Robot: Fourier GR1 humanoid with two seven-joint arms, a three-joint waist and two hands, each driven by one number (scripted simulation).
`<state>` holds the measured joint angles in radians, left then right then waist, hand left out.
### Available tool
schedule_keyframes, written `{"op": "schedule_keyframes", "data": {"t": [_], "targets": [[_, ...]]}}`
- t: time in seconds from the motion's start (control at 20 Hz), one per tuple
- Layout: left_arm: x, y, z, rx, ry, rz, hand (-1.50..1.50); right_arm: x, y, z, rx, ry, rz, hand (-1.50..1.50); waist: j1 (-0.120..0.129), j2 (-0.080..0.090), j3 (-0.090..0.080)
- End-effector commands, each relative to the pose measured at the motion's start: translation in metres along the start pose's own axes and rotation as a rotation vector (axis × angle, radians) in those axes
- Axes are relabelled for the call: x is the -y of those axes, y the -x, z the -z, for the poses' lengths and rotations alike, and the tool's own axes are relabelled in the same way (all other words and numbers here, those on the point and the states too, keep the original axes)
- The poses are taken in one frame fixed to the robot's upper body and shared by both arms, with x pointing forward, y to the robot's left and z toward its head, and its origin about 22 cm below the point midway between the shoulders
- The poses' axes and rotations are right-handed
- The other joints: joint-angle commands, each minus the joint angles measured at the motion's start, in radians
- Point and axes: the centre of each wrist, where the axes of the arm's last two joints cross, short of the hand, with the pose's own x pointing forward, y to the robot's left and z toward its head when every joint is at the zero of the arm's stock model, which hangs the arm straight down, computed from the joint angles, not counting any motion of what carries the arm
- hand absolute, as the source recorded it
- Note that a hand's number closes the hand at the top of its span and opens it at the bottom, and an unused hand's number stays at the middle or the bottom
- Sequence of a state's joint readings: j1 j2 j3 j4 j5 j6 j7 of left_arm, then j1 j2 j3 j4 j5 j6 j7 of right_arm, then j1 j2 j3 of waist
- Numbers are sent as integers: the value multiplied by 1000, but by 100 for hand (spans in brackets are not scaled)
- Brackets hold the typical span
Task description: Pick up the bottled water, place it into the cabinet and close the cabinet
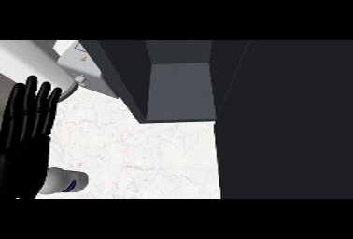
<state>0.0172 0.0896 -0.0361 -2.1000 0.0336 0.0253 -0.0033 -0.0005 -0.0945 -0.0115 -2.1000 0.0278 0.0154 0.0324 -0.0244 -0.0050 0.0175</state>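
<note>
At the left edge, the left hand (pixel 26 135) rests open, fingers up, holding nothing. Just beside it the water bottle (pixel 63 181) stands upright on the counter (pixel 144 158). The cabinet (pixel 180 88) stands open, well apart.

At the left edge of the view stands the left black robot hand (pixel 26 135), open, its fingers (pixel 31 95) straight and held close together, pointing up and away from the robot's body. The palm is broad and flat, facing the viewer, and fills the lower left corner down to the bottom edge. The fingertips lie at slightly different heights, the outermost one lowest. It holds nothing. No forearm shows below it, and the right robot hand does not show anywhere.
</note>
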Motion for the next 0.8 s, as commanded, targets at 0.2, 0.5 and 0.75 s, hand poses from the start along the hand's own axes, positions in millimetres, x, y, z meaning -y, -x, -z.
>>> {"op": "schedule_keyframes", "data": {"t": [0.2,0.5,0.75], "targets": [[-59,-58,-50,5,69,128,-150,4,-4,-41,12,10,11,-150,47,-4,-18],[-59,-64,-82,-163,-47,-202,-150,-16,-32,-47,-84,-187,191,-150,49,-4,-18],[-68,-85,-99,-170,-42,-207,-150,-14,-69,-54,-77,-177,211,-150,43,-2,-18]]}}
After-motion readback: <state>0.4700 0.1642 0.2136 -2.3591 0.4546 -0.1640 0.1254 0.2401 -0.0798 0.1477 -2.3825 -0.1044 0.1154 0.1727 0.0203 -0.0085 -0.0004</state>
